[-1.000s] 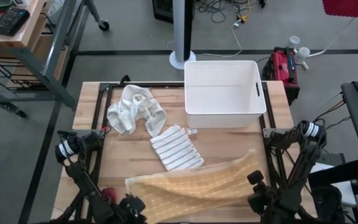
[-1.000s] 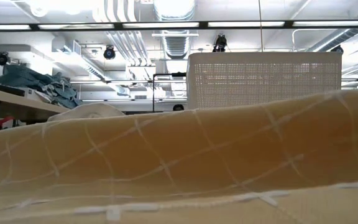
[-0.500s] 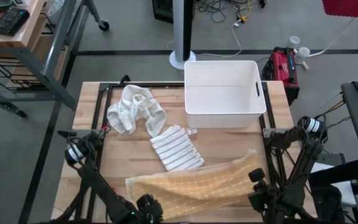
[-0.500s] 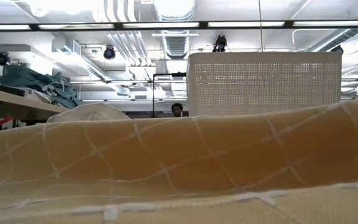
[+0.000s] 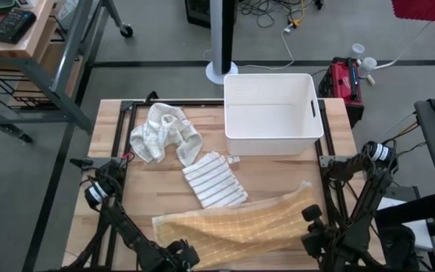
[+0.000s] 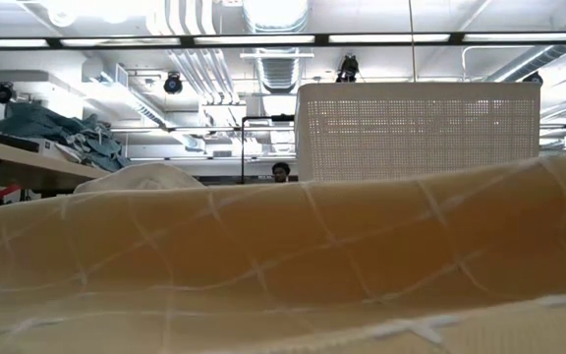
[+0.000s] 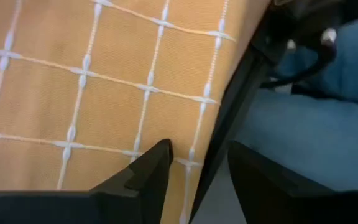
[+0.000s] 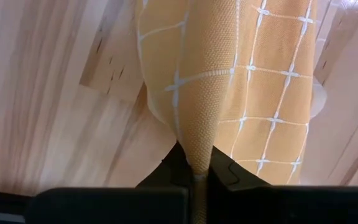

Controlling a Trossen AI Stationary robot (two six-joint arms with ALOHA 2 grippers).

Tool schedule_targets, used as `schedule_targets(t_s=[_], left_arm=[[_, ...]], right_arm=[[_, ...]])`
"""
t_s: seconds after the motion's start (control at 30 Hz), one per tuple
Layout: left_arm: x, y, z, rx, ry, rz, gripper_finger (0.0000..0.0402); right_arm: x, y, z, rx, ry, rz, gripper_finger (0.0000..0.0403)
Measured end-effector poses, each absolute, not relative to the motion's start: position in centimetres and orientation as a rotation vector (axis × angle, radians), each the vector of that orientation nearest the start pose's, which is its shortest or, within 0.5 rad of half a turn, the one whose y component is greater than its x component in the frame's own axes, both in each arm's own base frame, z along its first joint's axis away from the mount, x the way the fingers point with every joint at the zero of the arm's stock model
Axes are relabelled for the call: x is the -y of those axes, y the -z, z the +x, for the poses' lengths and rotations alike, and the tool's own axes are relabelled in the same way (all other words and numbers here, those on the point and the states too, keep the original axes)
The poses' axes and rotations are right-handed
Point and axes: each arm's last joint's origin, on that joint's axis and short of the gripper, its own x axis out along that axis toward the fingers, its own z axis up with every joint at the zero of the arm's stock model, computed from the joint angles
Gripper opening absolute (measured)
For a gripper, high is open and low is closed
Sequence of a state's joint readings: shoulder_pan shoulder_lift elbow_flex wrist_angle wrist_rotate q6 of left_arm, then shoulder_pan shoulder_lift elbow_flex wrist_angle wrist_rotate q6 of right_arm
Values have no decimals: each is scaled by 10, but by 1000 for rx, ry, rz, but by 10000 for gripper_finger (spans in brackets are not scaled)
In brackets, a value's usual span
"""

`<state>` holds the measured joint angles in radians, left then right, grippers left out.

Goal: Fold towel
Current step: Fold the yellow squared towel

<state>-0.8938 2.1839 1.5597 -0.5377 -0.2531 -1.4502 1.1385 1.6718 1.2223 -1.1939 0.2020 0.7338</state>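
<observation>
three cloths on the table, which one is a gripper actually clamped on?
The orange grid-pattern towel at the table's near edge: the right gripper pinches its corner. The striped cloth and the crumpled white cloth lie untouched.

**Table layout**

Bin (image 5: 269, 113): far side of table (image 5: 263, 175), right of centre. Crumpled cloth (image 5: 163, 133): left of bin. Folded cloth (image 5: 214, 180): centre, in front of both. Towel (image 5: 240, 223): near edge, in front of folded cloth, between both arms.
</observation>
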Motion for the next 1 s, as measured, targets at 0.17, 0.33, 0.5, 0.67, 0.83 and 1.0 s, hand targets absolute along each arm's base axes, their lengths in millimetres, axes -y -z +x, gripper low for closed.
schedule_targets(t_s=[0.17, 0.33, 0.5, 0.67, 0.83, 1.0], left_arm=[[336, -126, 285, -1143, -329, -661, 137], [334, -121, 285, -1154, -337, -630, 97], [327, -122, 281, -1184, -437, -580, 21], [312, -125, 270, -1243, -603, -456, 6], [318, -139, 273, -1243, -477, -216, 5], [331, -159, 283, -1215, -246, -45, 23]], right_arm=[[-258, -218, 125, -1420, -181, -454, 2], [-258, -218, 125, -1419, -183, -454, 2], [-258, -218, 126, -1414, -191, -466, 2], [-257, -218, 126, -1414, -188, -473, 2], [-257, -218, 126, -1418, -186, -475, 2], [-257, -218, 126, -1421, -186, -475, 2]])
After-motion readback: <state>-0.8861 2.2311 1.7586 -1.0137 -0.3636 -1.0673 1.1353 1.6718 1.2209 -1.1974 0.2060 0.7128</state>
